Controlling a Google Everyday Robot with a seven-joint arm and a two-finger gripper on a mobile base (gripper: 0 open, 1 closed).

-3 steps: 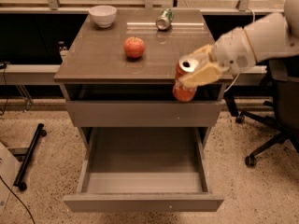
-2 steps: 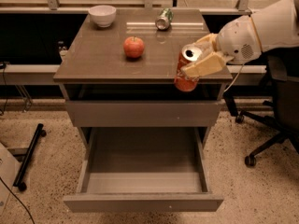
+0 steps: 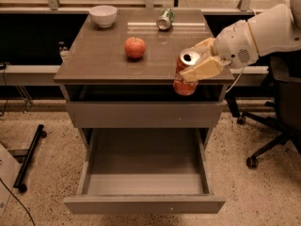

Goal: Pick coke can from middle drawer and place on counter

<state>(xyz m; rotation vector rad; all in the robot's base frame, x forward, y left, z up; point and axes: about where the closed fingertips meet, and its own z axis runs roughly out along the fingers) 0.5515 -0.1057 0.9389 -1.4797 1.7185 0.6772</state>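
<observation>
My gripper (image 3: pixel 196 65) comes in from the right and is shut on the coke can (image 3: pixel 185 75), a red can with a silver top. The can is tilted and hangs in the air at the counter's (image 3: pixel 103 55) front right edge, its lower half below the edge line. The middle drawer (image 3: pixel 144 173) is pulled wide open below, with a bare flat floor.
On the counter stand a red apple (image 3: pixel 135 47), a white bowl (image 3: pixel 103 15) at the back left and a green-and-silver can (image 3: pixel 164 19) lying at the back. An office chair (image 3: pixel 277 102) stands at the right. A black stand (image 3: pixel 29 157) lies on the floor at the left.
My gripper has lifted the coke can a little and carried it slightly back toward the counter's front right edge. The drawer and the things on the counter have not moved.
</observation>
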